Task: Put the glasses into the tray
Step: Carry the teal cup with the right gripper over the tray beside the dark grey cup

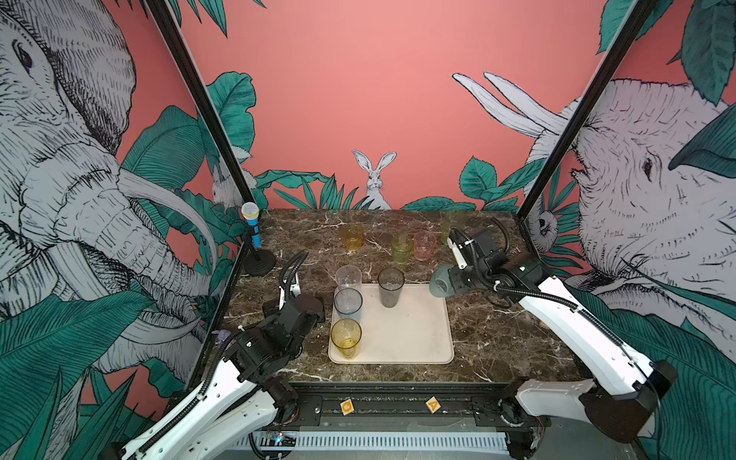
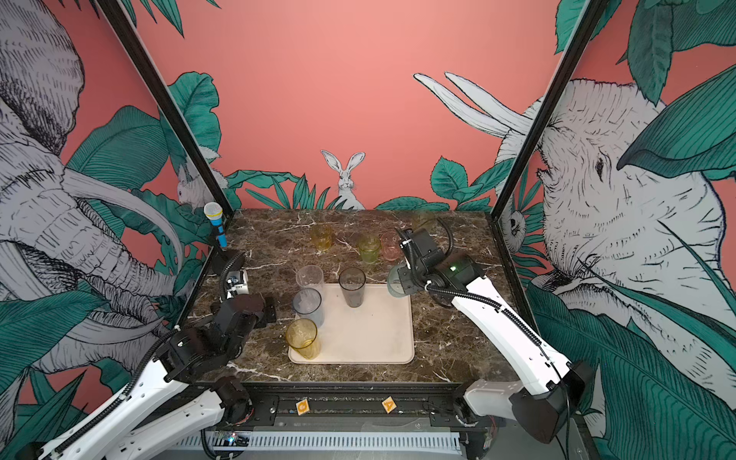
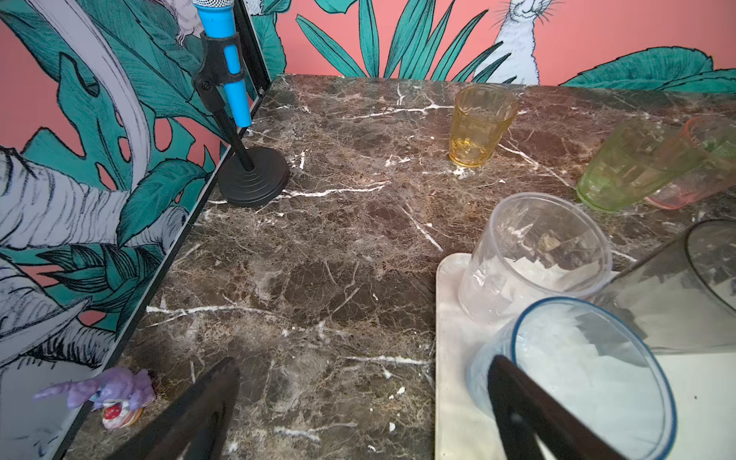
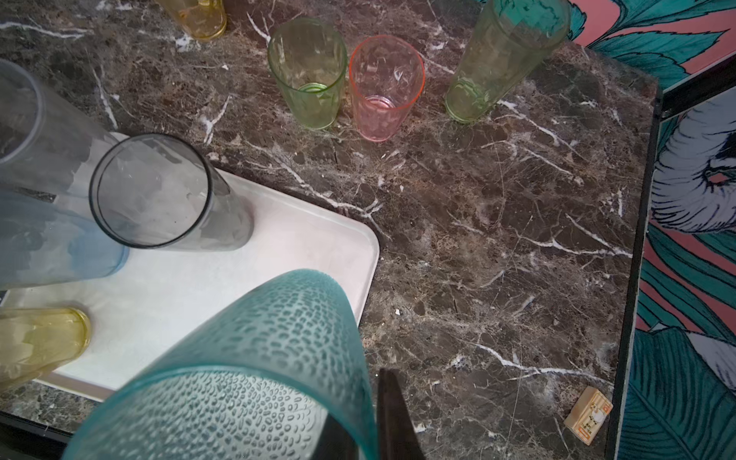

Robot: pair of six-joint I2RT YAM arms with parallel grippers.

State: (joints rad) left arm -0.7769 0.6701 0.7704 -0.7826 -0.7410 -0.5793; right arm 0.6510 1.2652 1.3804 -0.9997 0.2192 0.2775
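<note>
The cream tray [image 1: 398, 334] lies mid-table. Down its left side stand a clear glass [image 1: 348, 277], a blue-grey one [image 1: 348, 304] and a yellow one [image 1: 346, 338]; a smoky grey glass [image 1: 390, 286] stands at its back. My right gripper [image 4: 366, 414] is shut on the rim of a teal textured glass [image 4: 255, 358], held tilted above the tray's back right corner. On the marble behind stand an amber glass [image 1: 353, 237], a short green one [image 1: 402, 247], a pink one [image 1: 425, 245] and a tall green one [image 4: 502, 55]. My left gripper [image 3: 362, 366] is open and holds nothing, just left of the tray.
A blue-and-yellow toy microphone [image 1: 251, 225] on a black stand occupies the back left corner. A purple toy [image 3: 107, 392] lies at the table's left edge, and a small beige box [image 4: 588, 414] near its right edge. Black frame posts border both sides.
</note>
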